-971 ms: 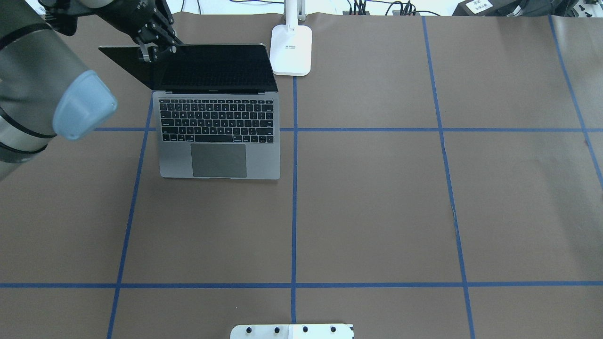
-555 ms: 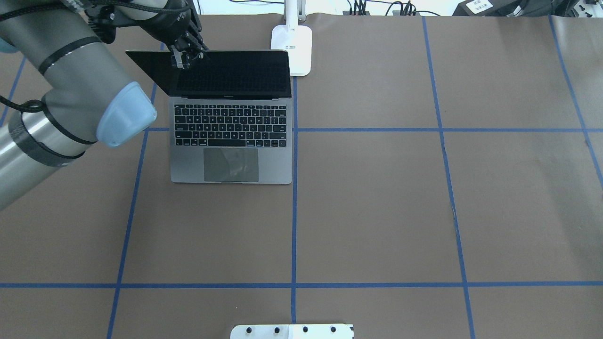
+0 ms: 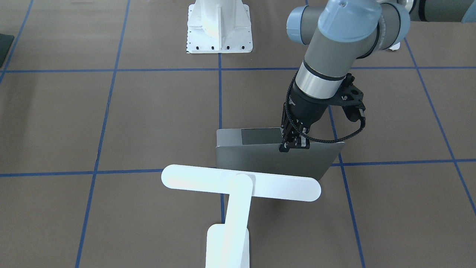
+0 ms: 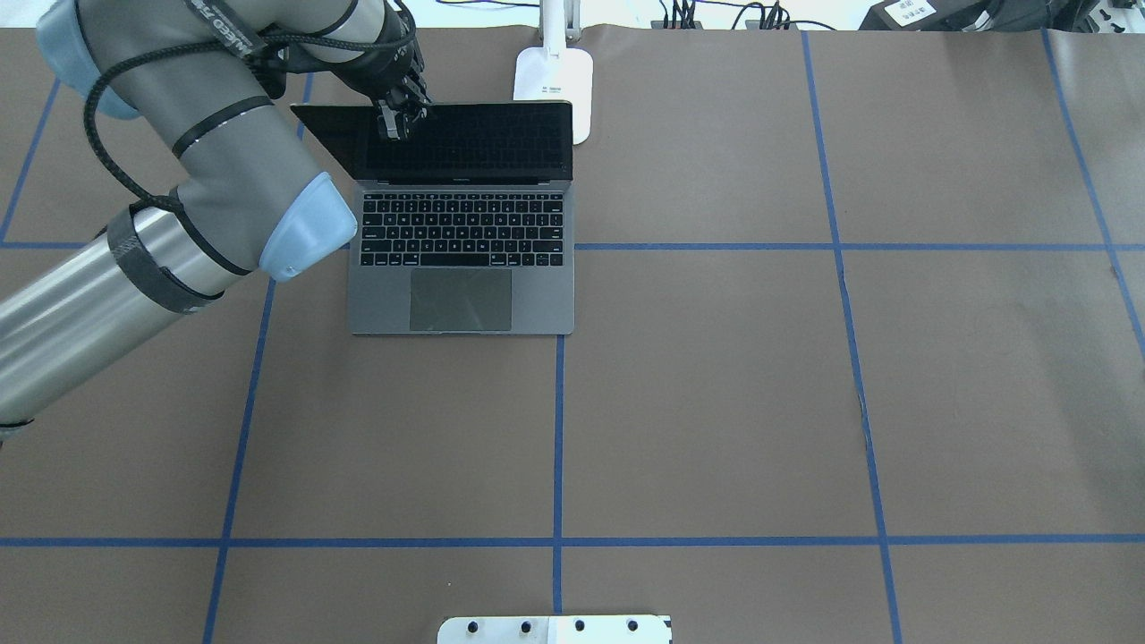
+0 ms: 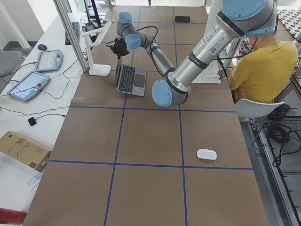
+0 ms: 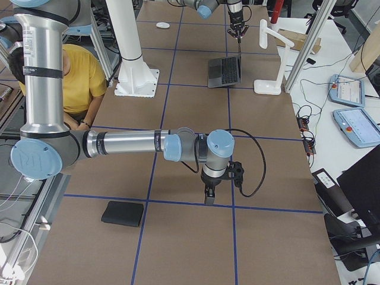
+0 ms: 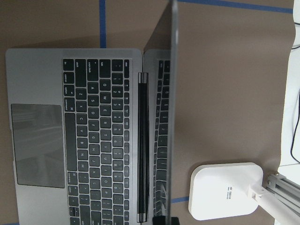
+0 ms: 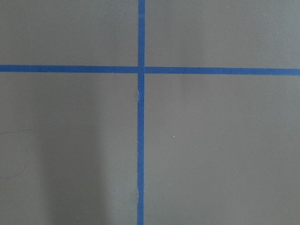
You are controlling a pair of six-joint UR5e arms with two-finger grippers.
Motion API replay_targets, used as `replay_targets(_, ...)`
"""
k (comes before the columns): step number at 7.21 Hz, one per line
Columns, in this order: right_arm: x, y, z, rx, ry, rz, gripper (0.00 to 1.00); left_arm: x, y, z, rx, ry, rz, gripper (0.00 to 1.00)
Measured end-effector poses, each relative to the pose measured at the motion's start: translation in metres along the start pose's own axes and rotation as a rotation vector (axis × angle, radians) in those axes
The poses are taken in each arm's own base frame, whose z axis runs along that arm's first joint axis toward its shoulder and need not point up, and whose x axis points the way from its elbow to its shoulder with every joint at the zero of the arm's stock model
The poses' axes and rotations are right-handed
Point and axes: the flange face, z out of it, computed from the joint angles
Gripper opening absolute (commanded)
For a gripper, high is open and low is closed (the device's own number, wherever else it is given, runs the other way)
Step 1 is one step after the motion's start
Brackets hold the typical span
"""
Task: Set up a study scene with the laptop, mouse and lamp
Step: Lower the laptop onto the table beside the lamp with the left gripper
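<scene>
My left tool [image 4: 392,128] is clamped on the top edge of the open laptop [image 4: 465,286], which hangs just over the surface [image 4: 805,402] with its lid upright, just beside the lamp [image 4: 555,94]. The mouse [image 5: 206,154] lies well apart. My right tool [image 6: 209,195] hangs over the surface; how far open it is, I can't tell.

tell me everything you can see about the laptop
The laptop is slim grey metal, open with its dark screen near upright, black keys and a large trackpad on the robot's side. It hangs just over the brown table, beside the lamp base. The left tool pinches the screen's top edge near the middle.
</scene>
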Motion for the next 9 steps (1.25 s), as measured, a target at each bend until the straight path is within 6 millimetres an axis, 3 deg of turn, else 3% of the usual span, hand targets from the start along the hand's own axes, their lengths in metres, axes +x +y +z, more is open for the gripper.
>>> replay_targets(3,-0.001,0.000,0.001,-0.001,0.000,-0.002,1.00,-0.018,0.010,0.025,0.006,0.026,0.010,0.00)
replay_targets(7,-0.001,0.000,0.001,-0.001,0.000,-0.004,1.00,-0.027,0.013,0.034,0.016,0.042,0.020,0.02)
replay_targets(8,-0.001,0.000,0.001,-0.001,0.000,-0.004,1.00,-0.027,0.012,0.035,0.017,0.042,0.020,0.57)
replay_targets(9,-0.002,0.000,0.001,-0.002,0.000,-0.004,1.00,-0.027,0.011,0.036,0.019,0.041,0.022,1.00)
